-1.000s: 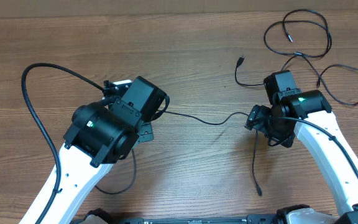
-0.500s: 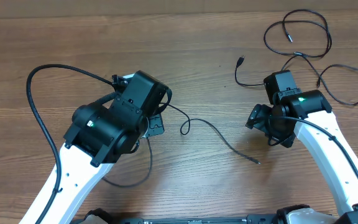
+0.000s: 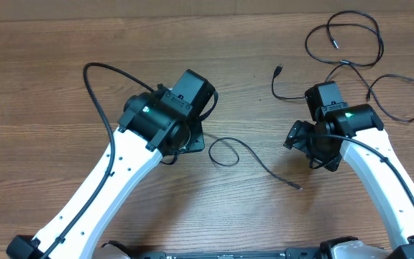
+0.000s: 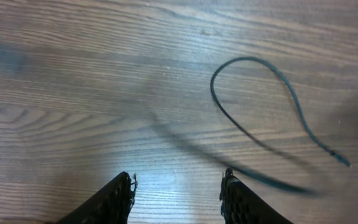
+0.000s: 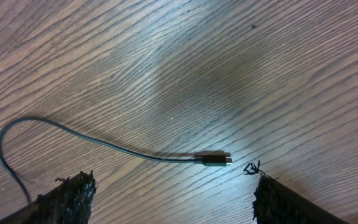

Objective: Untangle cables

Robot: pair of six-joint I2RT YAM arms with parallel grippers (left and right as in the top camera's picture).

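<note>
Your left end effector [image 4: 178, 179]: spread, empty.
Your right end effector [image 5: 171, 175]: spread, empty.
Loose cable [image 5: 213, 160]: on counter [image 3: 49, 57] between your arms.

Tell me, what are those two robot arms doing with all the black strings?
Two robot arms are sorting out thin black cables on a wooden table. One cable lies loose between them, curled in a small loop, and neither arm holds it. The left gripper hovers open near it. The right gripper is open too, above a plug end. More cables lie in loose loops at the far right.
</note>
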